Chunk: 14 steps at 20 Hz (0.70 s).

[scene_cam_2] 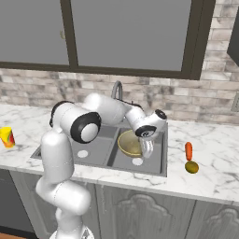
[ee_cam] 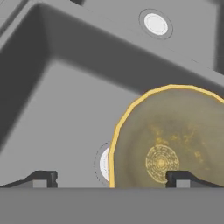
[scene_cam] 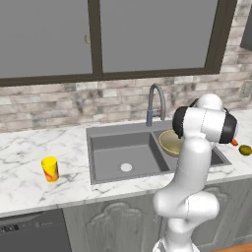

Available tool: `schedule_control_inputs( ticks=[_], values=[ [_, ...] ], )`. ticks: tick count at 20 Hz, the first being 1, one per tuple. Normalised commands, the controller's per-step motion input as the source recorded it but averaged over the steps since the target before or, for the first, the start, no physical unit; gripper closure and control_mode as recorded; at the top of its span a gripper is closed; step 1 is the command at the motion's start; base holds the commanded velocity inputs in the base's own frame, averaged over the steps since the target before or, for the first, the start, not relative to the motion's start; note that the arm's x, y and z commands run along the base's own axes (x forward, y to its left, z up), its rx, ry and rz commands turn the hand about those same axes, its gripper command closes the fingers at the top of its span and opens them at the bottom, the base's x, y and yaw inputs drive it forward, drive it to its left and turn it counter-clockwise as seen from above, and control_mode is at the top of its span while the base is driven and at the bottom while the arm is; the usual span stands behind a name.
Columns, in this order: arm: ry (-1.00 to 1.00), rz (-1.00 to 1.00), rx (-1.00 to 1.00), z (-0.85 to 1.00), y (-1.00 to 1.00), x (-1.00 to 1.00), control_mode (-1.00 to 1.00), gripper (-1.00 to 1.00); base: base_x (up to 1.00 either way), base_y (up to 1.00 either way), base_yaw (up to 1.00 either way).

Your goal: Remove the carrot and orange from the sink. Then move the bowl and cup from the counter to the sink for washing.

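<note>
The bowl sits in the right basin of the sink, leaning toward the divider between the basins rather than lying flat. In the left base view the arm's elbow covers its right half, so just a golden crescent shows at 9 o'clock of the elbow. In the hand view its rim runs off the right edge and is cut by the bottom edge, and it partly covers the pale drain at its 9 o'clock.

The claw hangs over the right basin with its two dark fingertips spread wide; one tip stands over the bowl's inside and the other over bare basin floor, and the bowl's rim is between them. Whether a tip touches the bowl cannot be told. In the right base view the hand points down at the bowl's right rim, its fingers small but visible.

The arm rises from the base, bends at a dark elbow and reaches forward and down past the faucet into the sink.

On the worktop, at 3 o'clock of the sink, the carrot lies just behind the orange, close together; contact is unclear. The cup stands upright on the worktop at 9 o'clock of the sink, well apart from it; in the right base view it is cut by the left edge.
</note>
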Motion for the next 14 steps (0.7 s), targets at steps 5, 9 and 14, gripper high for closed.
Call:
schedule_control_inputs(
  ticks=[5, 9, 14],
  values=[
    [0.00, -0.06, 0.00, 0.31, 0.17, -0.23, -1.00, -1.00, 0.00, 0.00, 0.00],
    [0.00, -0.20, 0.00, 0.27, 0.15, -0.24, -1.00, -1.00, 0.00, 0.00, 0.00],
    [0.00, -0.27, -0.02, 0.26, 0.17, -0.27, -1.00, -1.00, 0.00, 0.00, 0.00]
  ],
)
